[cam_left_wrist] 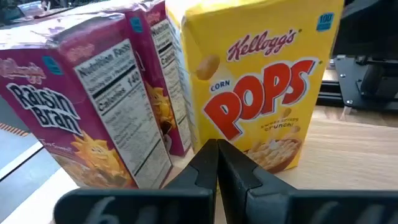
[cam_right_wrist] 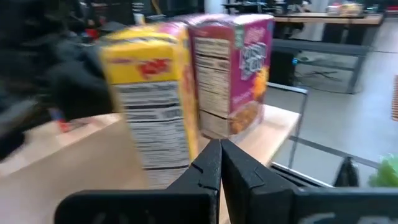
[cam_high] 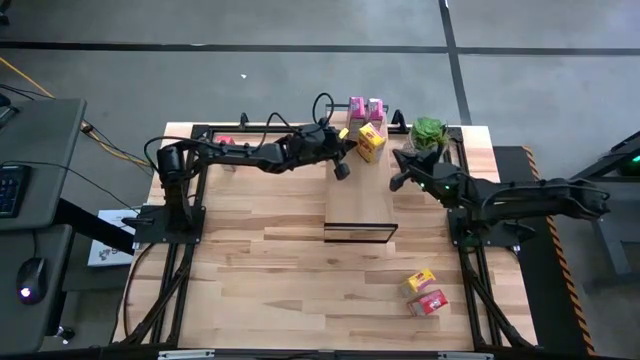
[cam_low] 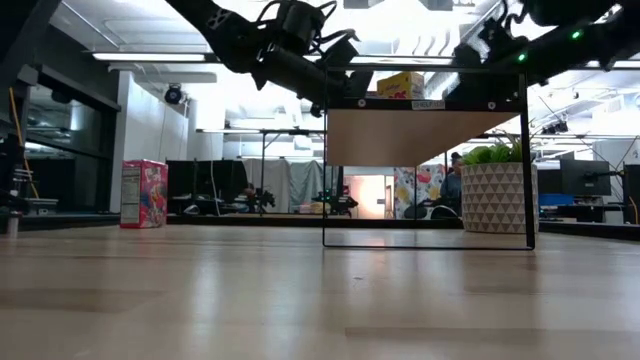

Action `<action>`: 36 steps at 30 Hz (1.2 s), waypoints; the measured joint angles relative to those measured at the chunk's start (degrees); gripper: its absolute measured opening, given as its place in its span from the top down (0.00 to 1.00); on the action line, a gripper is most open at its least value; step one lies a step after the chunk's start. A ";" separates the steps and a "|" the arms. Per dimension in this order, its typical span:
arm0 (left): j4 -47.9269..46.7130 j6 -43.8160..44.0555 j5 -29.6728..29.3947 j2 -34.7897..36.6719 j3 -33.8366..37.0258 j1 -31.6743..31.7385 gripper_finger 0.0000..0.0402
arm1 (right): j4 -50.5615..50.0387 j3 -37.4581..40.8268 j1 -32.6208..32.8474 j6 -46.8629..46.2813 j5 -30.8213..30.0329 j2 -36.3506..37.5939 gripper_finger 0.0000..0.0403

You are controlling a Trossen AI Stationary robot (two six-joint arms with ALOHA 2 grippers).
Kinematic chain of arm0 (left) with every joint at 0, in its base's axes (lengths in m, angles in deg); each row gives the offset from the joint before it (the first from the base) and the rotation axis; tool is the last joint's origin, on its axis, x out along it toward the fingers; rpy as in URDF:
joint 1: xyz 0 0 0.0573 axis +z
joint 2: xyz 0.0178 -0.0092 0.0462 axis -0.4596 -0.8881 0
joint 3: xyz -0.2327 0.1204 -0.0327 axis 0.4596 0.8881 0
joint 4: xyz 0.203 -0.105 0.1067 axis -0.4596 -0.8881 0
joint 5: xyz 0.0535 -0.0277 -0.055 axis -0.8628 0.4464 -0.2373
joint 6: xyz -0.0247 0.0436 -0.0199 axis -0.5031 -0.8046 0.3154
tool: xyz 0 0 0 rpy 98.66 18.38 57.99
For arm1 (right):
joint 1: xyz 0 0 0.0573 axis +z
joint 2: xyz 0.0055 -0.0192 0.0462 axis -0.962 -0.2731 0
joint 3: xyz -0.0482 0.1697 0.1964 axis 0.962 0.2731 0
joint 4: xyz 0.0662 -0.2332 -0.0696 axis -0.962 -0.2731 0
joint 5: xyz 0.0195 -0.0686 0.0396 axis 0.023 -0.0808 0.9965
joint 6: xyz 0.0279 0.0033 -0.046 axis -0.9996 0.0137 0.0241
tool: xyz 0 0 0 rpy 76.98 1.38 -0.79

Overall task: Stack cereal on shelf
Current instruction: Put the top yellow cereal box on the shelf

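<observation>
A yellow cereal box (cam_high: 371,142) stands upright on the far end of the light-wood shelf (cam_high: 360,210). Two magenta boxes (cam_high: 357,108) (cam_high: 376,108) stand just behind it. In the left wrist view the yellow box (cam_left_wrist: 267,93) and the magenta boxes (cam_left_wrist: 93,112) fill the picture. My left gripper (cam_high: 343,163) is shut, close in front of the yellow box. My right gripper (cam_high: 398,168) is shut too. It hangs over the shelf's right side and points at the yellow box (cam_right_wrist: 149,99), apart from it. Another yellow box (cam_high: 421,281) and a red box (cam_high: 429,302) lie near the table's front right. My left gripper has its shut fingertips (cam_left_wrist: 217,152) in front of the lower part of the yellow box's printed face (cam_left_wrist: 273,149). It comes nearly level from the table's left. I cannot tell whether they touch it.
A potted plant (cam_high: 429,134) stands at the far right beside the shelf. One more pink box (cam_low: 145,194) stands on the table at the far left. The shelf's near half (cam_high: 360,230) is bare board.
</observation>
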 joint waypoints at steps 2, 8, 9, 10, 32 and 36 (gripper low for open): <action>-0.36 0.00 0.02 -0.15 0.00 0.17 1.00 | 1.46 0.00 -1.54 -0.20 0.39 -1.75 1.00; 0.53 0.06 1.12 -2.15 0.00 1.38 1.00 | 1.63 0.00 -5.17 -2.96 3.29 -4.06 1.00; 0.31 0.43 2.05 -2.41 0.00 1.62 1.00 | 1.63 0.00 -5.65 -3.03 4.36 -4.17 1.00; 0.35 0.84 2.54 -2.70 0.00 1.83 1.00 | 1.78 0.00 -6.12 -3.39 5.25 -4.36 1.00; 3.04 2.53 8.99 -2.80 0.02 2.93 1.00 | 5.33 0.00 -8.72 -4.92 14.22 -7.78 1.00; 3.05 2.49 9.00 -2.80 0.02 3.13 1.00 | 5.46 0.00 -8.72 -5.07 14.32 -7.78 1.00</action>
